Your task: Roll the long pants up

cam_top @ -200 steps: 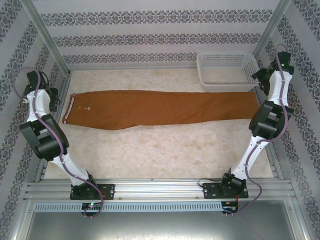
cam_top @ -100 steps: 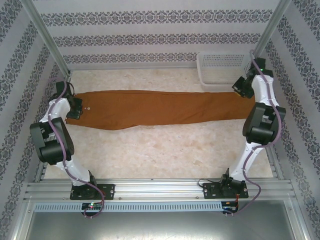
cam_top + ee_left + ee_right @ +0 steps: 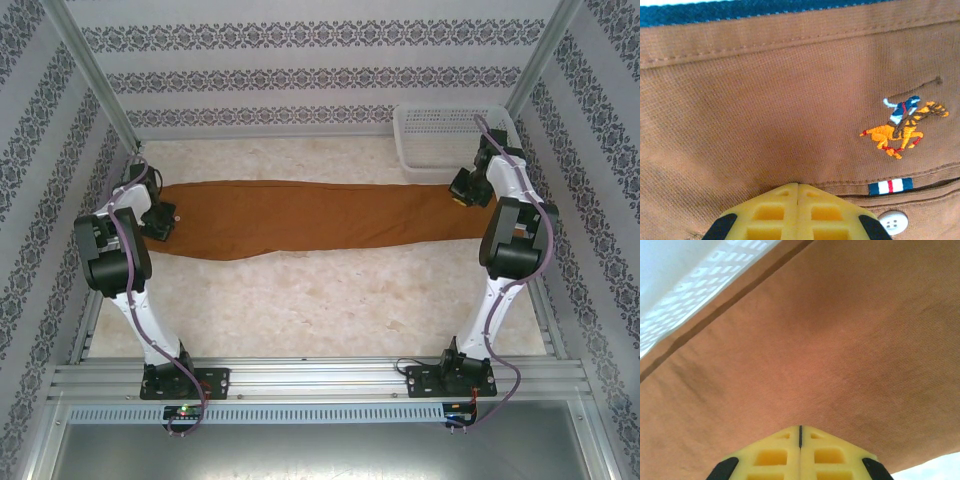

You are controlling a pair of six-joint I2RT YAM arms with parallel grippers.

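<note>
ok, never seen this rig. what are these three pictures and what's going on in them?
Two white robot arms are bolted at the near edge of a pale speckled table. The overhead picture comes from a fixed camera above and behind them: left arm on the left, right arm on the right. The other two come from cameras on each wrist, looking past yellow jaws. Long rust-brown fabric trousers lie flat across the table, waist at the left arm, leg ends at the right. A white plastic lattice basket sits at the far right corner. Both pairs of jaws are shut, left tips close to the cloth, right tips a little above it; whether cloth is pinched is unclear.
</note>
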